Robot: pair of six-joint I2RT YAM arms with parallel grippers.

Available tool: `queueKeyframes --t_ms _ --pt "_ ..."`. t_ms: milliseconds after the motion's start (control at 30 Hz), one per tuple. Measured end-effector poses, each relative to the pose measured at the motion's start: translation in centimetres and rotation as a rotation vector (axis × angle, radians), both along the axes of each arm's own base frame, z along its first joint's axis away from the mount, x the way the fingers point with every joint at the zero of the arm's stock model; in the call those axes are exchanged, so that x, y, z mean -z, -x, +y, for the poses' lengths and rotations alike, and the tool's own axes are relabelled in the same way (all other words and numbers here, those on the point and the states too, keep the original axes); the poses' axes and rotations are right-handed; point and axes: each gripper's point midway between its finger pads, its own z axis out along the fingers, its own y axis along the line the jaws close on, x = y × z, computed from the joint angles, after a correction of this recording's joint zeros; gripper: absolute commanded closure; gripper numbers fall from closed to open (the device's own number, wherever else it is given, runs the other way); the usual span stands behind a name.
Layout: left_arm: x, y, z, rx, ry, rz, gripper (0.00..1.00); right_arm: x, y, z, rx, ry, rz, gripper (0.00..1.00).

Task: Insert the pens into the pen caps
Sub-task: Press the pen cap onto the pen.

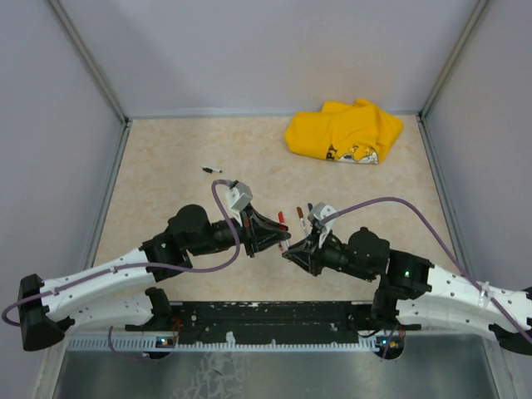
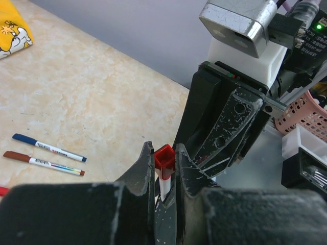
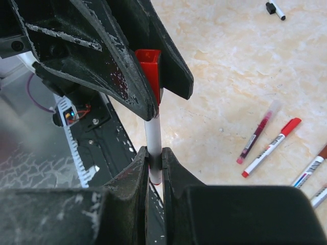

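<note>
Right wrist view: a white pen [image 3: 152,130] runs between the two grippers, its upper end seated in a red cap [image 3: 149,69].
The left gripper [image 2: 164,153] is clamped on the red cap. The right gripper [image 3: 155,153] is closed round the pen's white barrel just below it, with a red tip showing beneath its fingers. In the top view the two grippers meet nose to nose over the near part of the table [image 1: 166,150]. Loose on the table lie a red-capped pen [image 3: 271,148] beside a translucent red pen [image 3: 258,133], and a blue pen [image 2: 48,148] next to a brown pen [image 2: 43,162]. A small black-ended pen [image 1: 213,169] lies well apart, farther back on the left. A yellow cloth [image 1: 345,133] is crumpled at the far right.
</note>
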Motion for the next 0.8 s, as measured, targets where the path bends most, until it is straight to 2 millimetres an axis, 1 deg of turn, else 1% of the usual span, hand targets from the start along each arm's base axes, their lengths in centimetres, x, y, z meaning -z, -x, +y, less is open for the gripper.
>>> queueKeyframes --t_ms 467,633,733,800 --pt "-0.4 0.9 0.0 0.040 -0.024 0.014 0.89 -0.1 1.0 0.3 -0.031 -0.103 0.048 1.00" --pt "0.1 1.1 0.1 0.050 -0.047 0.026 0.81 0.4 1.4 0.5 -0.048 -0.111 0.071 1.00" --pt "0.2 1.2 0.2 0.051 -0.053 0.030 0.72 0.4 1.7 0.6 -0.060 -0.111 0.082 1.00" --pt "0.3 1.2 0.3 0.052 -0.057 0.032 0.68 0.5 1.9 0.7 -0.069 -0.111 0.087 1.00"
